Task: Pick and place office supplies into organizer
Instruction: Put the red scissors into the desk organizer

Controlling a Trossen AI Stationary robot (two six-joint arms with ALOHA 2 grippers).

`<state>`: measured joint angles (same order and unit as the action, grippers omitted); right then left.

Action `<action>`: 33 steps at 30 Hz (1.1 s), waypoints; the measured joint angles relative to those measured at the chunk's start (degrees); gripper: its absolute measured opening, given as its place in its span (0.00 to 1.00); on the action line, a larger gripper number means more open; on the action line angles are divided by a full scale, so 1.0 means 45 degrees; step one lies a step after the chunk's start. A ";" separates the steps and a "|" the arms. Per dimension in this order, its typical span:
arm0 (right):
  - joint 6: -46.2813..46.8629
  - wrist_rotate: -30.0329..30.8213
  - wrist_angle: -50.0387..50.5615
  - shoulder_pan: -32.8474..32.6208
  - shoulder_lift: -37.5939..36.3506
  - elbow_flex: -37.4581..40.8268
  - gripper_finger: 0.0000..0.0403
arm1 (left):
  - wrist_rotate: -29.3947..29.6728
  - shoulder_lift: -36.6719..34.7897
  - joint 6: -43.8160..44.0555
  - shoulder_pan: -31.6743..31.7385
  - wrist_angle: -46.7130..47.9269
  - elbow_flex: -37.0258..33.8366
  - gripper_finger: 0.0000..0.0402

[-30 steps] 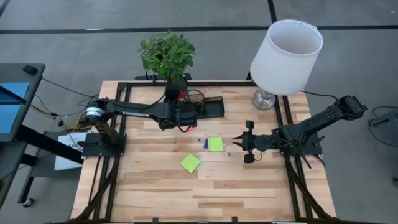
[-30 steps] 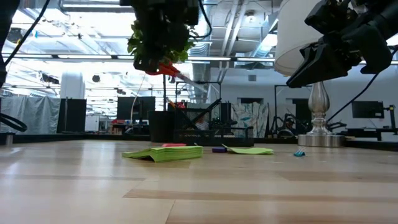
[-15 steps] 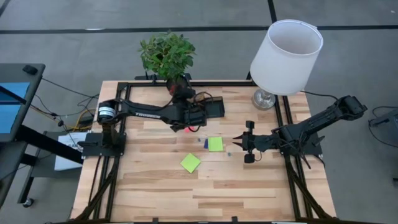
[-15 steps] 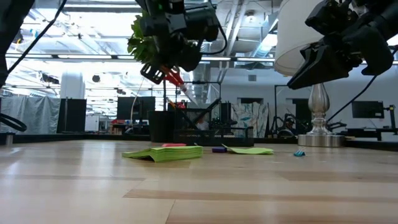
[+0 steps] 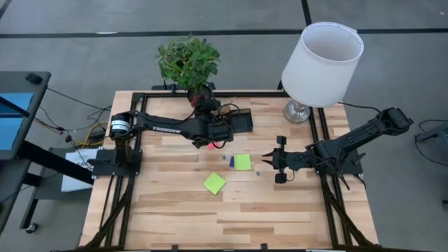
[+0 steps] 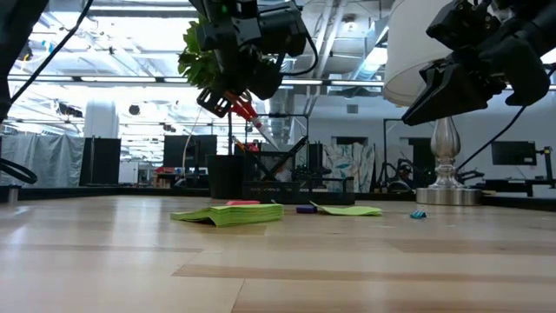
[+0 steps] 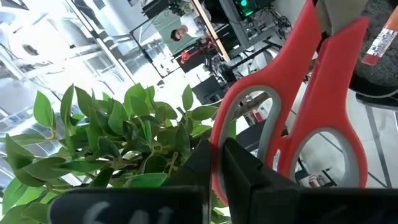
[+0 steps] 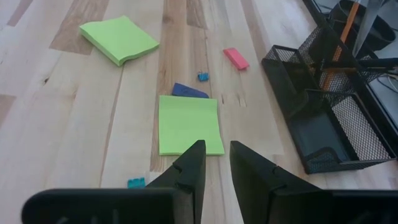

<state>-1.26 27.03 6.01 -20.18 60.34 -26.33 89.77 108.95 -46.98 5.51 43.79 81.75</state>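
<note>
My left gripper [image 5: 212,134] is shut on the red-handled scissors [image 6: 236,108], high above the table beside the dark mesh organizer [image 5: 238,120]. The scissors' blades slant down toward the organizer [image 6: 295,178]. My right gripper [image 5: 266,159] hovers at the table's right, open by a narrow gap and empty. Two lime-green sticky-note pads [image 5: 242,162] [image 5: 215,183] lie flat on the wood. A pink piece [image 8: 235,58], small blue pieces [image 8: 203,76] and a dark blue piece [image 8: 189,91] lie near them. An orange pencil [image 8: 342,34] stands in the organizer [image 8: 329,124]. My left gripper pinches the rim of one red handle loop [image 7: 219,134] between its two fingers. The scissors reach out beyond the fingertips, handles nearest the gripper. They hang lifted clear of the table and the organizer, tilted, with the blades [image 6: 258,128] lower than the handles.
A potted plant [image 5: 187,64] stands at the table's far edge right behind my left gripper. A lamp with a white shade [image 5: 322,63] stands at the far right. Bare wood [image 5: 231,217] runs along the near half of the table.
My left gripper has gone toward the table's right edge and the organizer with the scissors, and has turned. The scissors, about level before, now tip with their blades down toward the organizer. In the last half second it has kept still.
</note>
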 joint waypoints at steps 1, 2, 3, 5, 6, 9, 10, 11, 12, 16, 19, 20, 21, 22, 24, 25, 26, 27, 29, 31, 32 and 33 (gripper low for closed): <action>0.0035 0.0000 -0.0002 -0.0002 0.0000 0.0000 0.17 | 0.0001 0.0000 -0.0004 0.0003 0.0000 0.0001 0.01; 0.0039 0.0000 -0.0002 -0.0002 0.0000 0.0000 0.17 | -0.0004 0.0000 -0.0028 0.0001 -0.0005 -0.0001 0.02; 0.0044 0.0000 -0.0002 -0.0002 0.0000 0.0000 0.17 | -0.0004 0.0000 -0.0056 0.0003 0.0000 -0.0001 0.02; 0.0044 0.0000 -0.0002 -0.0001 0.0000 0.0000 0.17 | 0.0001 0.0000 -0.0058 0.0013 -0.0010 -0.0004 0.05; 0.0046 0.0000 -0.0002 0.0000 0.0000 0.0000 0.17 | 0.0002 0.0000 -0.0058 0.0030 -0.0021 -0.0004 0.06; 0.0049 0.0000 -0.0002 0.0003 0.0000 0.0000 0.17 | 0.0011 0.0000 0.0140 0.0099 -0.0044 -0.0004 0.08; 0.0049 0.0000 0.0003 0.0003 0.0000 0.0000 0.17 | 0.0011 0.0000 0.0222 0.0122 -0.0047 -0.0004 0.09; 0.0053 0.0000 -0.0002 0.0002 0.0000 0.0000 0.17 | 0.0008 0.0000 0.0238 0.0127 -0.0047 -0.0004 0.09; 0.0054 0.0000 -0.0002 -0.0002 0.0000 0.0000 0.17 | -0.0004 -0.0002 0.0238 0.0144 -0.0049 -0.0004 0.10; 0.0058 -0.0001 0.0003 -0.0002 0.0000 0.0000 0.17 | -0.0222 -0.0005 0.0253 0.0134 -0.0215 -0.0009 0.10; 0.0063 -0.0005 0.0003 -0.0002 0.0000 0.0000 0.17 | -0.0235 -0.0010 0.0267 0.0128 -0.0291 -0.0009 0.10; 0.0063 -0.0010 0.0003 -0.0002 0.0000 0.0000 0.17 | -0.0276 -0.0010 0.0270 0.0129 -0.0291 -0.0009 0.10; 0.0068 -0.0010 0.0003 -0.0002 0.0000 0.0000 0.17 | -0.0329 -0.0013 0.0272 0.0129 -0.0296 -0.0009 0.10; 0.0068 -0.0010 0.0004 0.0000 0.0000 0.0000 0.17 | -0.0338 -0.0015 0.0272 0.0132 -0.0291 -0.0009 0.10; 0.0068 -0.0010 0.0008 -0.0002 0.0000 0.0000 0.17 | -0.0356 -0.0015 0.0368 0.0134 -0.0291 -0.0009 0.10; 0.0068 -0.0010 0.0008 -0.0002 0.0000 0.0000 0.17 | -0.0375 -0.0015 0.0414 0.0134 -0.0291 -0.0009 0.11; 0.0068 -0.0010 0.0008 -0.0002 0.0000 0.0000 0.17 | -0.0427 -0.0015 0.0462 0.0134 -0.0287 -0.0009 0.11; 0.0068 -0.0010 0.0008 0.0000 0.0000 0.0000 0.17 | -0.0473 -0.0015 0.0512 0.0134 -0.0287 -0.0009 0.11; 0.0068 -0.0010 0.0008 -0.0002 0.0000 0.0000 0.17 | -0.0511 -0.0015 0.0645 0.0134 -0.0287 -0.0009 0.11; 0.0068 -0.0012 0.0008 -0.0002 0.0000 0.0000 0.17 | -0.0509 -0.0015 0.0744 0.0134 -0.0287 -0.0009 0.11; 0.0068 -0.0010 0.0008 0.0002 0.0000 0.0000 0.17 | -0.0509 -0.0015 0.0755 0.0134 -0.0287 -0.0009 0.11; 0.0068 -0.0010 0.0008 0.0002 0.0000 0.0000 0.17 | -0.0509 -0.0015 0.0773 0.0134 -0.0287 -0.0009 0.11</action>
<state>-0.95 26.98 6.04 -20.17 60.34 -26.33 87.48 108.88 -43.50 6.11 42.50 81.71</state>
